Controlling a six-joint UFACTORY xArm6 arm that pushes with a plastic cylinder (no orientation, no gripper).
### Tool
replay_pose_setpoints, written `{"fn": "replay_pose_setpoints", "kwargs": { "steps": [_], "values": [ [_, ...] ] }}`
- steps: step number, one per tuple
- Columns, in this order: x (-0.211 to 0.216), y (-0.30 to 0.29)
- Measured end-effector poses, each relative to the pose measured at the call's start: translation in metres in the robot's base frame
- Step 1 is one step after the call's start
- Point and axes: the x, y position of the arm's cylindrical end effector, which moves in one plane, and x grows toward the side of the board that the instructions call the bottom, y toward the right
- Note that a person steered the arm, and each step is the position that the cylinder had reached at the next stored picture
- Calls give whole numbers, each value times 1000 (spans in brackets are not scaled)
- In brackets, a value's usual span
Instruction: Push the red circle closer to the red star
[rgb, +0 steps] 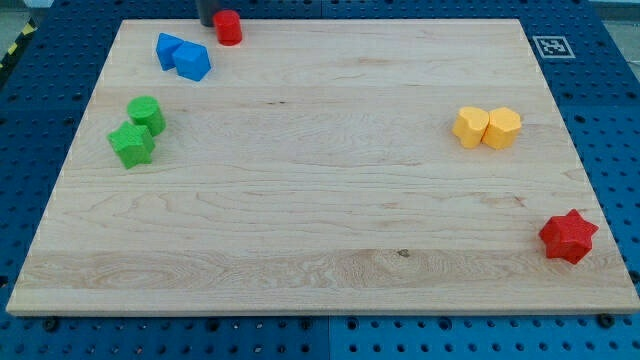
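Up at the board's (320, 290) eleven o'clock edge, the red circle (229, 27) is sitting right at the rim, and the rod is standing hard against it on its nine o'clock side. My tip (211, 23) is just showing as a dark stub at the frame's top, touching or nearly touching the circle; it is a bare rod, with nothing to open or close. The red star (568, 237) is lying far off at the board's four o'clock corner, well apart from the circle. Two blue blocks (183, 55) are huddling together just at seven o'clock from the circle, two green blocks (138, 131) are sitting further down that side, and a yellow pair (487, 128) is resting at three o'clock. By my reckoning the push is only starting. The next move is calling for a long diagonal drive towards four o'clock, with the tip getting behind the circle at its ten o'clock side and steering below the yellow pair.
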Motion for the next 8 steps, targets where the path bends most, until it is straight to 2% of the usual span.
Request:
{"fn": "replay_pose_setpoints", "kwargs": {
  "steps": [3, 5, 8],
  "values": [
    [25, 38],
    [70, 63],
    [162, 117]
  ]
}}
